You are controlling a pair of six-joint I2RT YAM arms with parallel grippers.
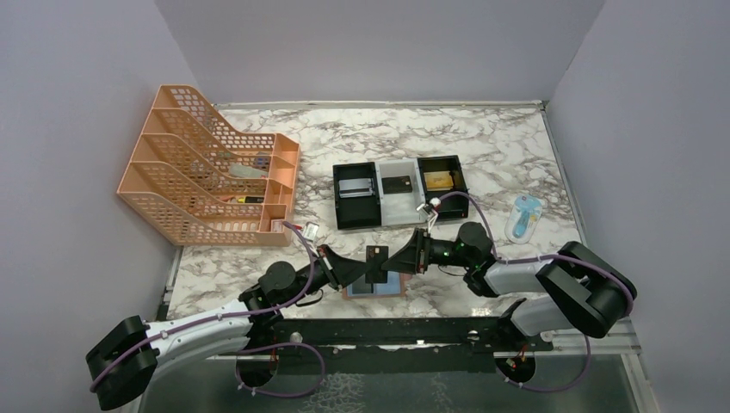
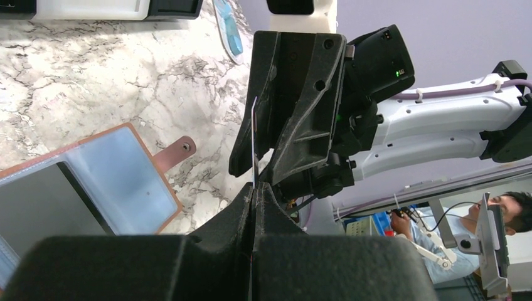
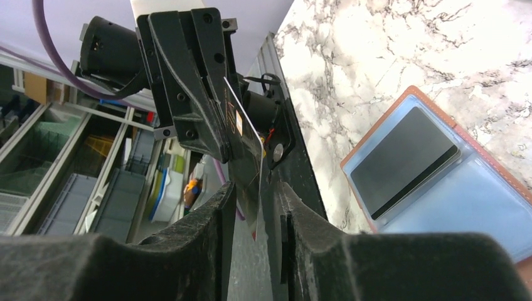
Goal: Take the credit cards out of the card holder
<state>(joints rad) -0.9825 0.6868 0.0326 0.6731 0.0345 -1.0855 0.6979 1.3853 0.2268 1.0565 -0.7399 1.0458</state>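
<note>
So we're mid-handover here: our left gripper (image 1: 368,273) is clamping one edge of a black credit card (image 1: 375,258), holding it flat just above the open card holder (image 1: 392,289), which is lying flat on the table (image 1: 482,146) near our bases. Our right gripper (image 1: 394,260) is straddling the card's other end, jaws apart with a gap showing each side. Another dark card (image 3: 404,160) is sitting in the blue sleeve. Next we're probably needing the right to pinch firmly before the left lets go
</note>
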